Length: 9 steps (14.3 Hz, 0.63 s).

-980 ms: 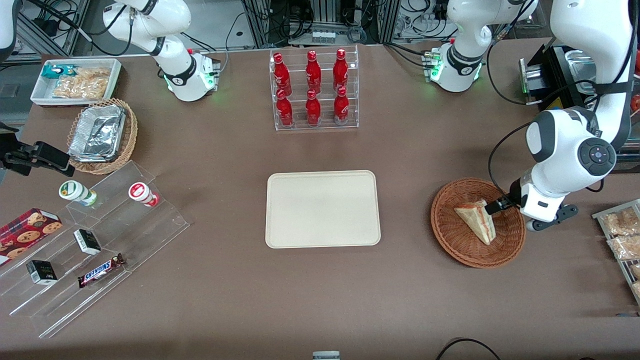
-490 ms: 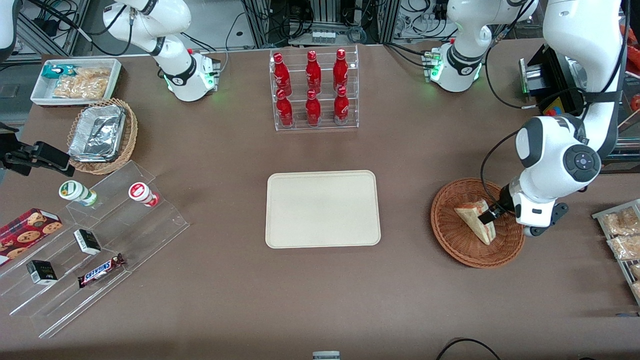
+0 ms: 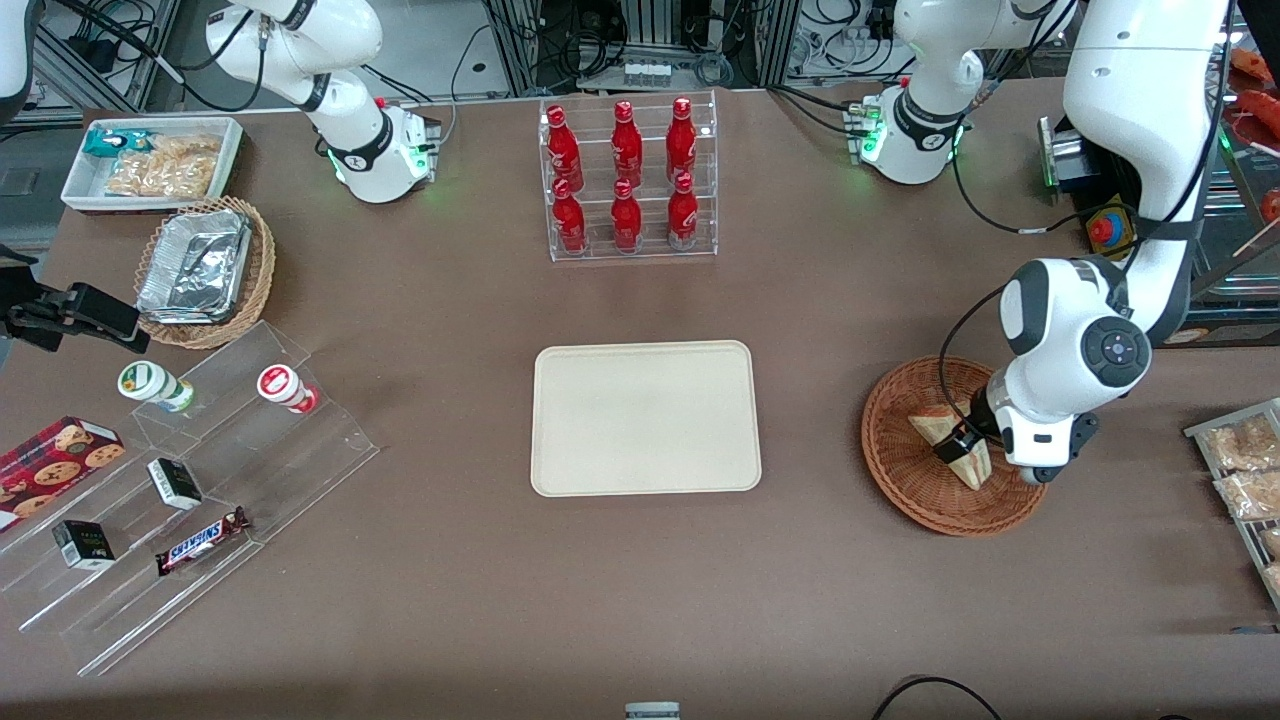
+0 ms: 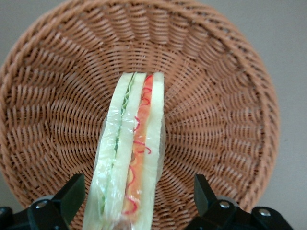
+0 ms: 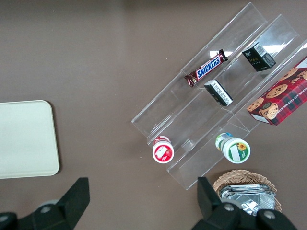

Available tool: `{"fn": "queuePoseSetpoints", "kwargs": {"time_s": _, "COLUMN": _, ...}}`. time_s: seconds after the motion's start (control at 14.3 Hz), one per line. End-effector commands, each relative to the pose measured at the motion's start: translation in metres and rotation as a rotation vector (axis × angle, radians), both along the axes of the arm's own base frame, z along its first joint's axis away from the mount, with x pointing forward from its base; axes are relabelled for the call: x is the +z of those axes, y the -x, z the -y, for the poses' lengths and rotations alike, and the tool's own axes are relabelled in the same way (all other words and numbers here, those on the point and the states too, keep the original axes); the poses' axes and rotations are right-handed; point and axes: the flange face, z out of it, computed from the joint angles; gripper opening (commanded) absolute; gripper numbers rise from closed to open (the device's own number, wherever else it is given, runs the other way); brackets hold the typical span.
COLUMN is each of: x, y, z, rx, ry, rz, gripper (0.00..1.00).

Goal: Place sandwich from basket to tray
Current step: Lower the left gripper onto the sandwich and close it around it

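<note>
The sandwich is a pale wedge with red and green filling, standing on edge in the round reddish-brown wicker basket toward the working arm's end of the table. In the left wrist view the sandwich runs between my two black fingertips, with a gap on each side, inside the basket. My left gripper is open, low over the sandwich, straddling it without touching. The cream-beige tray lies flat and bare at the table's middle; it also shows in the right wrist view.
A clear rack of red bottles stands farther from the camera than the tray. Clear stepped shelves with snacks, a tan basket of foil containers and a white bin lie toward the parked arm's end. Packets lie beside the basket.
My left gripper has moved from the basket's rim in over the sandwich and dropped lower, its open fingers now on either side of the wedge. The sandwich has not moved.
</note>
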Motion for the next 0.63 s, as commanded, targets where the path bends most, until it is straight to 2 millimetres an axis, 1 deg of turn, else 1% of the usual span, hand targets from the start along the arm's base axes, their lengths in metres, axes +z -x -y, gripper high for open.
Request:
{"fn": "queuePoseSetpoints", "kwargs": {"time_s": 0.0, "x": -0.004, "y": -0.005, "z": 0.002, "rx": -0.001, "ry": -0.003, "rz": -0.002, "gripper": 0.87}}
{"fn": "queuePoseSetpoints", "kwargs": {"time_s": 0.07, "x": -0.007, "y": -0.002, "z": 0.001, "rx": -0.006, "ry": -0.006, "rz": -0.009, "gripper": 0.47}}
{"fn": "queuePoseSetpoints", "kwargs": {"time_s": 0.14, "x": -0.007, "y": -0.002, "z": 0.000, "rx": -0.006, "ry": -0.008, "rz": -0.013, "gripper": 0.17}}
{"fn": "queuePoseSetpoints", "kwargs": {"time_s": 0.21, "x": -0.007, "y": -0.001, "z": 0.000, "rx": -0.027, "ry": -0.009, "rz": -0.013, "gripper": 0.09}}
{"fn": "queuePoseSetpoints", "kwargs": {"time_s": 0.28, "x": -0.006, "y": 0.000, "z": 0.000, "rx": -0.073, "ry": -0.007, "rz": -0.017, "gripper": 0.07}}
{"fn": "queuePoseSetpoints", "kwargs": {"time_s": 0.42, "x": -0.003, "y": 0.005, "z": -0.001, "rx": -0.125, "ry": -0.006, "rz": -0.078, "gripper": 0.05}}
{"fn": "queuePoseSetpoints", "kwargs": {"time_s": 0.49, "x": 0.005, "y": 0.005, "z": 0.000, "rx": -0.135, "ry": -0.006, "rz": -0.086, "gripper": 0.05}}
{"fn": "queuePoseSetpoints", "kwargs": {"time_s": 0.56, "x": 0.020, "y": 0.005, "z": 0.001, "rx": -0.175, "ry": -0.003, "rz": -0.073, "gripper": 0.04}}
